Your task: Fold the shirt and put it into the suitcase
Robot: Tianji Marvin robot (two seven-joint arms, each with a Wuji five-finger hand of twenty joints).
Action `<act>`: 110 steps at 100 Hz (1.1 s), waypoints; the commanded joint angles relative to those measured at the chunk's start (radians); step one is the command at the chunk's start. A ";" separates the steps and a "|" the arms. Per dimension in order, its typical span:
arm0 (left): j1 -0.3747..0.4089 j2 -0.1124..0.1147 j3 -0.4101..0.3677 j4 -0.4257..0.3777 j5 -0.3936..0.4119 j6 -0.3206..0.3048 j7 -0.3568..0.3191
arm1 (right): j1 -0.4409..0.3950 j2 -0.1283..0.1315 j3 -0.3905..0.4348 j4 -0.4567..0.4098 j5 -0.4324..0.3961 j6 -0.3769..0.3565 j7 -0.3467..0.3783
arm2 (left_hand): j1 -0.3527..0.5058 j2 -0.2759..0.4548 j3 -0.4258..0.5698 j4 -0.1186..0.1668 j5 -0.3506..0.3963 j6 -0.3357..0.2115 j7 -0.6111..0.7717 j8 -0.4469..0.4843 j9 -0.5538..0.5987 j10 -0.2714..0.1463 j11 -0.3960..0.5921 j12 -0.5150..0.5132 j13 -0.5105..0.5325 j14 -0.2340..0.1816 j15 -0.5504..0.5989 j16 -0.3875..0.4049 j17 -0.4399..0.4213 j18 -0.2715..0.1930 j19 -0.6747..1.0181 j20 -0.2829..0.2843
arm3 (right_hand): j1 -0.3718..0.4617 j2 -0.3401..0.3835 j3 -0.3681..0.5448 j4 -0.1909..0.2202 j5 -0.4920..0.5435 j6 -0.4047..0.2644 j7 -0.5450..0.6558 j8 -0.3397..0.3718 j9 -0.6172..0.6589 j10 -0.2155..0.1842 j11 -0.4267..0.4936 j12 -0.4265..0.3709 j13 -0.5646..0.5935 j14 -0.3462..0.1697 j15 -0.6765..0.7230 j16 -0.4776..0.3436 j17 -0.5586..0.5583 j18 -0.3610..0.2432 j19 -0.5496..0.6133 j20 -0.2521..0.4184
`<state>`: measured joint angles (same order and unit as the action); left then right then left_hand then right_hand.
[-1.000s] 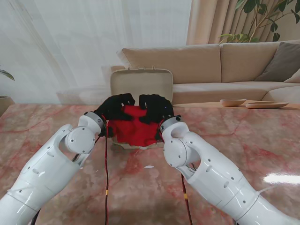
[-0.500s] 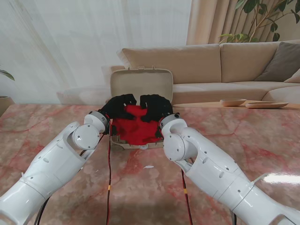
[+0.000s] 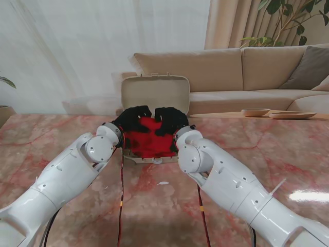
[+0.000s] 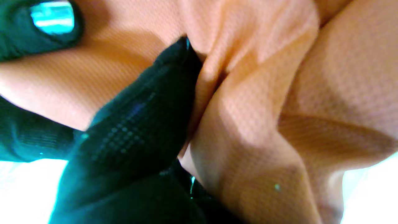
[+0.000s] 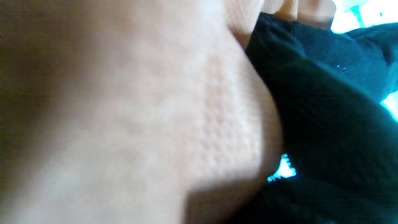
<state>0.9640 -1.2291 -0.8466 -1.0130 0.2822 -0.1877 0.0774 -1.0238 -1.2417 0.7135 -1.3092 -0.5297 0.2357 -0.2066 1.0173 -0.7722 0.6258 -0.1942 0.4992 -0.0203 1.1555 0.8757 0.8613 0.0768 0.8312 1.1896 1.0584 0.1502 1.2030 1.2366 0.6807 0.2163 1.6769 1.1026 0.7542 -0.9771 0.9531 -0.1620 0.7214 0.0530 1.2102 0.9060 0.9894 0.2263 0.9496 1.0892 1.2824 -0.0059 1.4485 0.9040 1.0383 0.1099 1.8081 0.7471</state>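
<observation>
The folded red shirt [image 3: 148,139] hangs over the open beige suitcase [image 3: 154,95], whose lid stands upright behind it. My left hand [image 3: 131,118] in its black glove grips the shirt's far left edge. My right hand [image 3: 170,119] grips the far right edge. Both wrist views are filled with cloth, which looks washed-out orange there: the shirt [image 4: 279,102] pressed against the left hand's black fingers [image 4: 146,124], and the shirt [image 5: 155,109] against the right hand's black fingers [image 5: 326,118]. The suitcase's base is mostly hidden under the shirt and my forearms.
The pink marble table [image 3: 61,134] spreads to both sides. A small white scrap [image 3: 163,183] lies on it near me. Red cables [image 3: 121,200] hang from both forearms. A beige sofa [image 3: 247,72] stands behind the table, with wooden dishes [image 3: 255,111] at the far right.
Both hands have carried the shirt farther from me and lower, over the suitcase base. Both forearms have stretched forward.
</observation>
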 commanded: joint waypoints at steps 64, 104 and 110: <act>-0.035 -0.003 0.042 0.050 -0.038 0.021 -0.085 | 0.067 -0.040 -0.064 0.160 0.085 -0.018 0.034 | 0.114 0.172 -0.058 0.043 0.003 0.019 -0.078 -0.159 -0.005 0.005 -0.071 -0.015 -0.059 0.050 -0.048 -0.002 -0.083 0.030 -0.022 0.037 | 0.113 0.099 0.106 0.058 0.026 -0.088 0.086 0.008 -0.037 -0.030 0.020 -0.004 -0.031 0.077 -0.110 -0.037 -0.112 0.045 0.002 0.057; -0.024 0.016 0.038 0.023 -0.036 0.030 -0.136 | 0.068 -0.047 -0.071 0.196 0.096 -0.032 0.024 | 0.068 0.225 -0.103 0.059 0.023 0.126 -0.421 -0.372 -0.118 0.057 -0.327 -0.218 -0.267 0.107 -0.366 -0.116 -0.315 0.115 -0.269 0.026 | 0.091 0.125 0.045 0.037 -0.034 -0.034 -0.048 -0.180 -0.127 0.013 -0.111 -0.118 -0.188 0.183 -0.368 -0.075 -0.302 0.160 -0.233 0.076; -0.025 0.018 0.038 0.021 -0.030 0.028 -0.139 | 0.067 -0.048 -0.069 0.197 0.095 -0.032 0.019 | 0.019 0.265 -0.077 0.077 0.025 0.138 -0.488 -0.397 -0.175 0.070 -0.313 -0.346 -0.317 0.114 -0.456 -0.179 -0.365 0.134 -0.331 0.006 | 0.082 0.130 0.032 0.040 -0.042 -0.005 -0.097 -0.232 -0.157 0.021 -0.149 -0.162 -0.232 0.200 -0.457 -0.107 -0.352 0.184 -0.307 0.062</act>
<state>0.9393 -1.2115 -0.8091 -0.9832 0.2462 -0.1564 -0.0581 -0.9502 -1.2835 0.6437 -1.1169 -0.4373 0.2023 -0.1948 1.0728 -0.5797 0.5230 -0.1861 0.5144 0.1171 0.7322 0.5094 0.7466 0.1347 0.5061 0.9471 0.7970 0.2397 0.8282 1.1194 0.3655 0.3176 1.3963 1.1141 0.7544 -0.9053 0.9387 -0.1610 0.6864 0.0819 1.1792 0.7565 0.8732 0.2396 0.8371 0.9713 1.0953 0.1716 1.0622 0.8435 0.7356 0.2592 1.5608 0.7976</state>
